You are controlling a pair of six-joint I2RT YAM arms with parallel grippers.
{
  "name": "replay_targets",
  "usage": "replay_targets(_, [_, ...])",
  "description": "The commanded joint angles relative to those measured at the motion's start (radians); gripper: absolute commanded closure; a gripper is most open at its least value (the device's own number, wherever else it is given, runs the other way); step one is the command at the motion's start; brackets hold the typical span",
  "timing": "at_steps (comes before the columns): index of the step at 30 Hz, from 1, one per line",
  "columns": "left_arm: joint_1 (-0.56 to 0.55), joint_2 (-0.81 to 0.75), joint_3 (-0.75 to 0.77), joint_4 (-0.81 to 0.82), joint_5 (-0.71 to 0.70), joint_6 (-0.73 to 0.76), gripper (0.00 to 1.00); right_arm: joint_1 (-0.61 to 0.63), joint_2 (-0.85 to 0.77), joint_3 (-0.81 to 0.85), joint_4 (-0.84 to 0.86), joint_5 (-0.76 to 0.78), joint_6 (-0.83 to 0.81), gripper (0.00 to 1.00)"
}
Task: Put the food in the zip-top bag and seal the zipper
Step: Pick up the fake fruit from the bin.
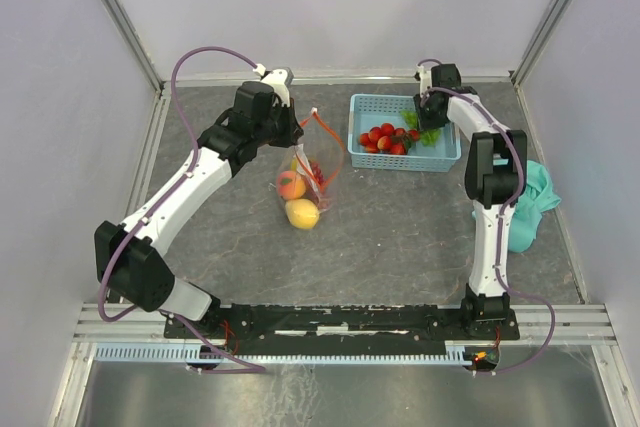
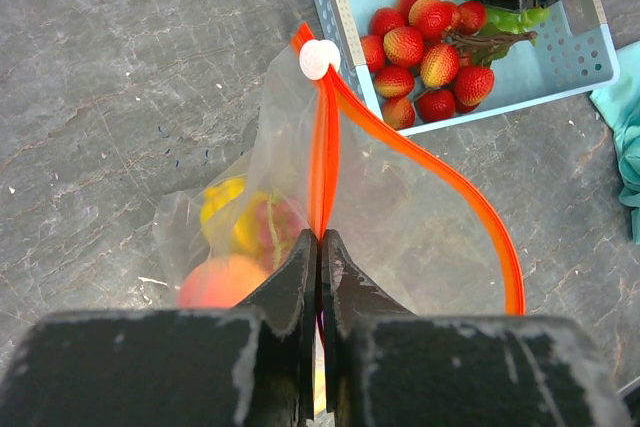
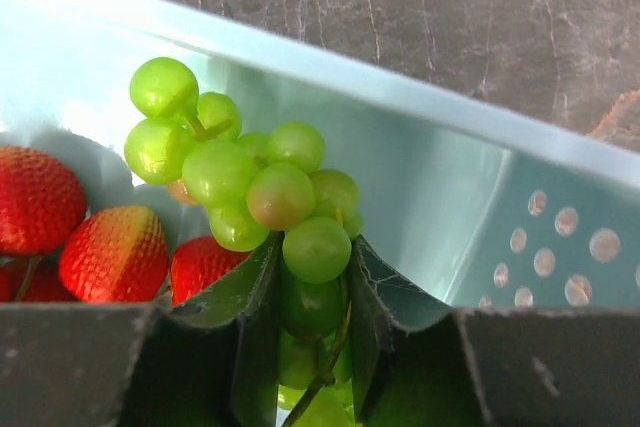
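Note:
The clear zip-top bag (image 1: pixel 312 179) lies mid-table with a peach (image 1: pixel 290 185), a lemon (image 1: pixel 302 213) and other food inside. My left gripper (image 1: pixel 296 131) is shut on its red-orange zipper strip (image 2: pixel 322 152) and holds the mouth up. The white slider (image 2: pixel 319 58) sits at the strip's far end. The mouth gapes to the right. My right gripper (image 1: pixel 428 112) is inside the light-blue basket (image 1: pixel 366 104), shut on a bunch of green grapes (image 3: pixel 262 182). Red lychees (image 1: pixel 385 138) lie next to the grapes; they also show in the right wrist view (image 3: pixel 112 254).
A teal cloth (image 1: pixel 535 202) lies at the right edge of the table beside the right arm. The basket stands at the back, just right of the bag. Enclosure walls and metal rails ring the grey table.

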Motion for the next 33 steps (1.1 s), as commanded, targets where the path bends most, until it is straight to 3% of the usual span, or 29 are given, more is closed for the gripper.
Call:
replay_targets(1, [-0.002, -0.019, 0.038, 0.018, -0.001, 0.046, 0.97, -0.001, -0.124, -0.015, -0.008, 0.012, 0.026, 0.77])
replay_targets(12, [-0.002, -0.047, 0.024, 0.035, -0.018, 0.054, 0.97, -0.001, -0.281, -0.066, -0.041, 0.029, 0.100, 0.80])
replay_targets(19, [-0.002, -0.054, 0.015, 0.056, -0.031, 0.048, 0.97, 0.012, -0.467, -0.142, -0.021, 0.009, 0.379, 0.78])
replay_targets(33, [-0.003, -0.049, -0.007, 0.087, -0.024, 0.023, 0.97, 0.249, -0.756, -0.267, 0.016, 0.039, 0.687, 0.78])
